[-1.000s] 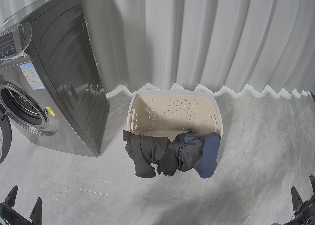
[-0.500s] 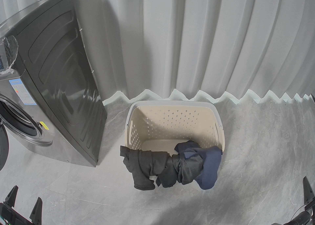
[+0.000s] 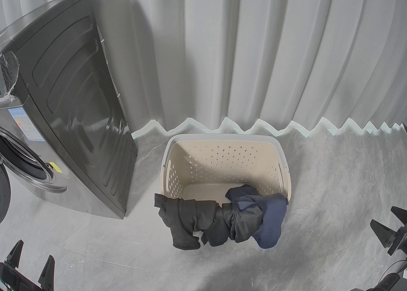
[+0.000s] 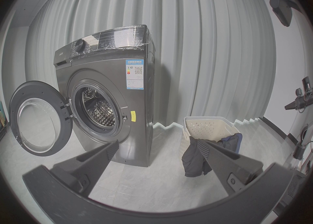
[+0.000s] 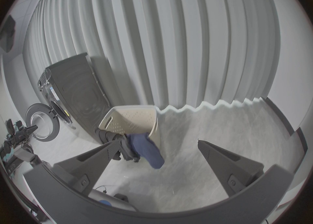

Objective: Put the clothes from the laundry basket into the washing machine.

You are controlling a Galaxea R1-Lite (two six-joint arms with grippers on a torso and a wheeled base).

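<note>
1. My right pincer [image 3: 381,215] is spread with nothing between its fingers. Over the last second it has moved level and swung round, which I read as the start of a reach (no grasp yet).
2. The left pincer [image 4: 157,141] is spread and empty too, and has kept its place.
3. The whole head view slid, so the camera moved, not the goods; the clothes hang as before.
4. Ahead, between both pincers and well apart from them, dark grey garments [image 3: 190,219] and a navy garment [image 3: 269,219] drape over the near rim of the laundry basket [image 3: 224,138], limp and twisted together.
5. Beyond the left pincer, the washing machine [image 4: 107,97] stands with its door [image 4: 39,117] swung open.
</note>
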